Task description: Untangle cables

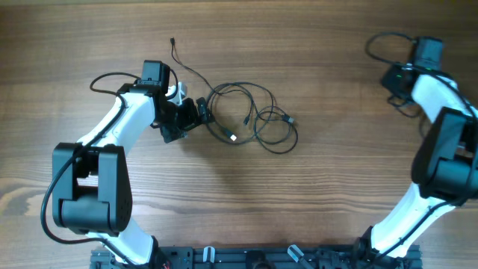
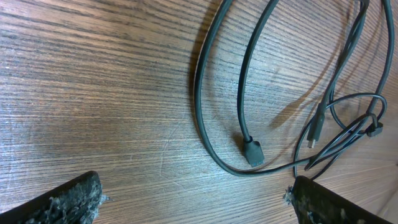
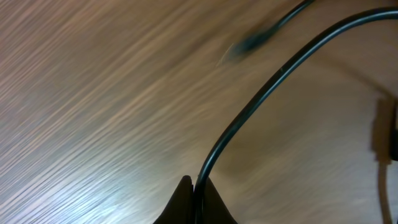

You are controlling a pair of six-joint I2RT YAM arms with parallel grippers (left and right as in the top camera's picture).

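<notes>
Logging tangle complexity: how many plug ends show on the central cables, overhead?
4: one plug far top-left, a silver-tipped one nearest, one mid-loop, one rightmost; more may be hidden.

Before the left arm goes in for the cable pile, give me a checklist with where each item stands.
1. Left gripper open: ok, fingers wide apart.
2. Nothing between its fingers: ok, only bare table there.
3. Tangle close to that gripper: ok, loops and a black plug lie just ahead.
4. One strand singled out to grab: not ok, several strands cross on the side nearer the right finger.
5. Right gripper holding: ok, shut on a cable.
6. That cable joins the tangle: cannot tell.
</notes>
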